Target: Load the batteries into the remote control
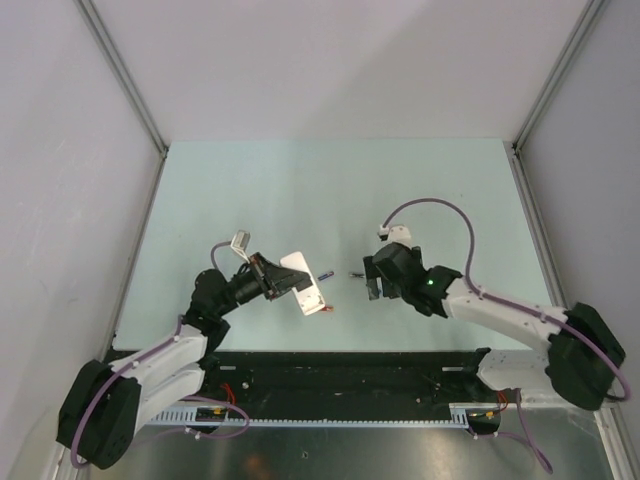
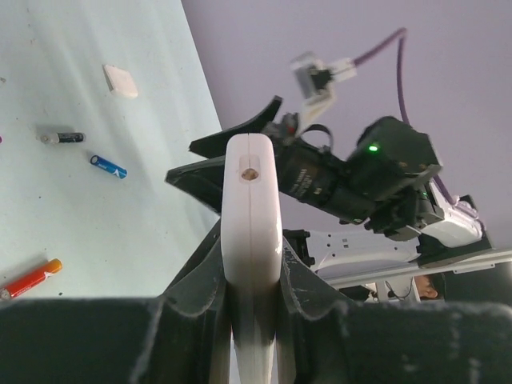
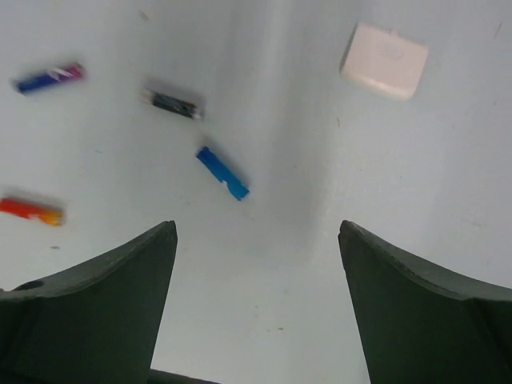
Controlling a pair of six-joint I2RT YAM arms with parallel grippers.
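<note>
My left gripper (image 2: 250,248) is shut on the remote control (image 2: 250,200), a slim white bar seen edge-on and lifted above the table (image 1: 300,190). From above, the remote (image 1: 305,285) tilts toward the centre. Batteries lie loose on the table: a bright blue one (image 3: 222,173), a dark grey one (image 3: 172,104), a blue-purple one (image 3: 50,78) and a red one (image 3: 30,210). My right gripper (image 3: 256,232) hangs open over the table just short of the blue battery, holding nothing. It faces the remote (image 1: 372,288).
A small white rectangular plastic piece (image 3: 385,61) lies flat on the table beyond the batteries and also shows in the left wrist view (image 2: 121,81). The pale table is bounded by grey walls, with the black rail (image 1: 340,375) along its near edge.
</note>
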